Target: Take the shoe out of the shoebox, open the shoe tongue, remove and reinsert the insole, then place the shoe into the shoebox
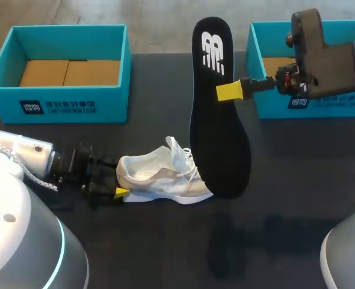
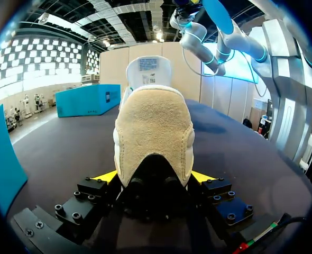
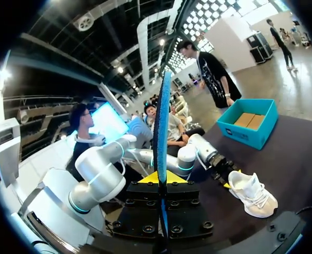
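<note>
At the far left sits the left shoebox (image 1: 69, 105), open, with only cardboard showing inside. Nearer me, my left gripper (image 1: 118, 182) lies low on the table, and the left wrist view shows its fingers pinched on the heel of the shoe (image 1: 159, 177) from both sides. The shoe rests on its sole on the dark table. Its long axis runs left to right, with the heel left in my grip and the toe pointing right. The tongue stands up and the laces lie loose. I judge the shoe light, with a soft upper that would crumple under a squeeze. The heel is the firmest part, so it is the sensible place to hold.

Right of the shoe's toe hangs the black insole (image 1: 216, 120), lifted off the table. Its long axis runs near to far in the head view, with the printed heel end far and the broad toe end near, by the shoe's toe. I cannot tell whether that low end touches anything. My right gripper (image 1: 228, 91) comes in from the right and clamps the insole's edge about a third of the way along from the heel end. The insole looks thin, light and bendy, so I expect it to flop if swung. Feeding it in toe end first seems best. The right shoebox (image 1: 334, 107) stands behind that arm.
</note>
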### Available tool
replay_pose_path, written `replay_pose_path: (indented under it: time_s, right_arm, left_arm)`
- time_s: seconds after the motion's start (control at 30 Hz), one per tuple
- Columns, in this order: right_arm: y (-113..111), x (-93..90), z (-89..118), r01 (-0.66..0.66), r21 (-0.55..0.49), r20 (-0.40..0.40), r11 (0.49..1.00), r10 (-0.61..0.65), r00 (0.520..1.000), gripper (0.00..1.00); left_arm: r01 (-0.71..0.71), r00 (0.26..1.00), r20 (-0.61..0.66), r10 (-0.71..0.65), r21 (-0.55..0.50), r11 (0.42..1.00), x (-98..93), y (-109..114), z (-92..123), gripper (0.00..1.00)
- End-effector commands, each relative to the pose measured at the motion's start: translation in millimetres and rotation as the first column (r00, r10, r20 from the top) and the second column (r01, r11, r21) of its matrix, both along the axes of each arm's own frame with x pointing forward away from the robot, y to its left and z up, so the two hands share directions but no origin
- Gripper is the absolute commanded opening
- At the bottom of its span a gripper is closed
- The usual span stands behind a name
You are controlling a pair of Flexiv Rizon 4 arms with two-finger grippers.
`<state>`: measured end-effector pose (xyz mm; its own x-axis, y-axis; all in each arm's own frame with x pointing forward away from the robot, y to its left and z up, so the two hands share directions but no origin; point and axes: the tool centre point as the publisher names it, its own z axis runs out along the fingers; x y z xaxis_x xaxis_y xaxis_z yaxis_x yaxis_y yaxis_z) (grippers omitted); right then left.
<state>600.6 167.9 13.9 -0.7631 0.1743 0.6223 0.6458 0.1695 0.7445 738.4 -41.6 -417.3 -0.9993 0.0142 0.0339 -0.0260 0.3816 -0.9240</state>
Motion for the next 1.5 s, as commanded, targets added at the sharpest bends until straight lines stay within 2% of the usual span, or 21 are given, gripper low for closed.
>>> replay_pose_path:
  time_s: [0.03, 0.73, 0.83, 0.87, 0.9, 0.93, 0.97, 1.17, 1.5]
  right_arm:
    - [4, 3.7, 0, -0.004, -0.003, -0.003, 1.000, 0.004, 1.000, 0.00]
    - [4, 3.7, 0, -0.004, -0.003, -0.003, 1.000, 0.004, 1.000, 0.00]
    - [4, 3.7, 0, -0.004, -0.003, -0.003, 1.000, 0.004, 1.000, 0.00]
    - [4, 3.7, 0, -0.004, -0.003, -0.003, 1.000, 0.004, 1.000, 0.00]
    - [4, 3.7, 0, -0.004, -0.003, -0.003, 1.000, 0.004, 1.000, 0.00]
    - [4, 3.7, 0, -0.004, -0.003, -0.003, 1.000, 0.004, 1.000, 0.00]
    - [4, 3.7, 0, -0.004, -0.003, -0.003, 1.000, 0.004, 1.000, 0.00]
    - [4, 3.7, 0, -0.004, -0.003, -0.003, 1.000, 0.004, 1.000, 0.00]
    - [4, 3.7, 0, -0.004, -0.003, -0.003, 1.000, 0.004, 1.000, 0.00]
  left_arm:
    - [-0.001, 1.000, 0.000, 0.001, 0.001, 1.000, 0.5, -1, -3, 0.00]
    - [-0.001, 1.000, 0.000, 0.001, 0.001, 1.000, 0.5, -1, -3, 0.00]
    - [-0.001, 1.000, 0.000, 0.001, 0.001, 1.000, 0.5, -1, -3, 0.21]
    - [-0.001, 1.000, 0.000, 0.001, 0.001, 1.000, 0.5, -1, -3, 0.42]
    - [-0.001, 1.000, 0.000, 0.001, 0.001, 1.000, 0.5, -1, -3, 0.49]
    - [-0.001, 1.000, 0.000, 0.001, 0.001, 1.000, 0.5, -1, -3, 0.86]
    - [-0.001, 1.000, 0.000, 0.001, 0.001, 1.000, 0.5, -1, -3, 1.00]
    - [-0.001, 1.000, -0.005, 0.001, -0.006, 1.000, 1.8, 2, -2, 1.00]
    - [0.006, 1.000, 0.007, -0.007, 0.174, 0.985, -5.0, 13, 16, 1.00]
